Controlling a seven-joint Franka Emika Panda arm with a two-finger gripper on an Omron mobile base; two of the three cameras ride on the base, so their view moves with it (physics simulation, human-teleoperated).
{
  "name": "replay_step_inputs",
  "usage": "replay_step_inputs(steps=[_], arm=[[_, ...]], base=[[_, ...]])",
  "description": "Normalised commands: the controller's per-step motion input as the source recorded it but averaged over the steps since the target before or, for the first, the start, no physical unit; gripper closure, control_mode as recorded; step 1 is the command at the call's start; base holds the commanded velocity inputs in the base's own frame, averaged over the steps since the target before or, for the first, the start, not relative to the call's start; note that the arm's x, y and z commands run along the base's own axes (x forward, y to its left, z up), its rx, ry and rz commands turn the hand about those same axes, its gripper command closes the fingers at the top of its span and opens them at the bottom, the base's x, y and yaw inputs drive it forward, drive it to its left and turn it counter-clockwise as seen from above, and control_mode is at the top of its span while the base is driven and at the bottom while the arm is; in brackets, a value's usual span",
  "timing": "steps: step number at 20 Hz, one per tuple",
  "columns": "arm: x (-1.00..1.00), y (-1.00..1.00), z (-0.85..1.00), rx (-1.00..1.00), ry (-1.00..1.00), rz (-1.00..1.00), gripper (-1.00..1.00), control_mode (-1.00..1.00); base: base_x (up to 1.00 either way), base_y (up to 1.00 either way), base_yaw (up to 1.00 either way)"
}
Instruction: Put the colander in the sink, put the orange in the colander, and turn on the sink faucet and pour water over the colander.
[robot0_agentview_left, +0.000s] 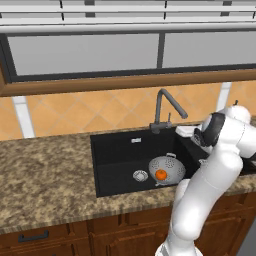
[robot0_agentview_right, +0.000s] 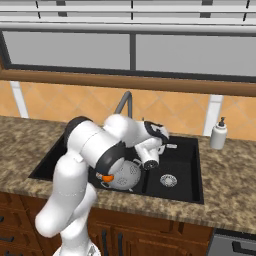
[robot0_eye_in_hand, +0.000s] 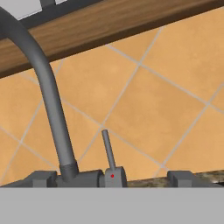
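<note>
Orange (robot0_agentview_left: 161, 174) sits in our colander (robot0_agentview_left: 167, 169) in the sink (robot0_agentview_left: 117, 152); our gripper faces the faucet lever (robot0_eye_in_hand: 107, 150), spread unclear. We risk glancing off that thin lever.

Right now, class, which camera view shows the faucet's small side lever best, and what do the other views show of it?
The hand view: the lever stands close and unobstructed beside the sink faucet, a thin stick against the tiles. In the left base view it is a tiny stub by the spout's base. In the right base view the arm covers the faucet's base, so I cannot make it out.
</note>
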Motion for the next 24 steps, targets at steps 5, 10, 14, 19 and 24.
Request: replay_step_inputs(steps=[5, 10, 14, 19, 24], arm=[[0.13, 0.00, -0.07, 0.00, 0.00, 0.00, -1.00, -1.00], [0.25, 0.00, -0.01, 0.00, 0.00, 0.00, -1.00, -1.00], [0.23, 0.00, 0.00, 0.00, 0.00, 0.00, -1.00, -1.00], [0.21, 0.00, 0.00, 0.00, 0.00, 0.00, -1.00, -1.00], [0.20, 0.00, 0.00, 0.00, 0.00, 0.00, -1.00, -1.00]], base=[[0.00, 0.00, 0.00], [0.00, 0.00, 0.00], [0.00, 0.00, 0.00], [0.00, 0.00, 0.00], [0.00, 0.00, 0.00]])
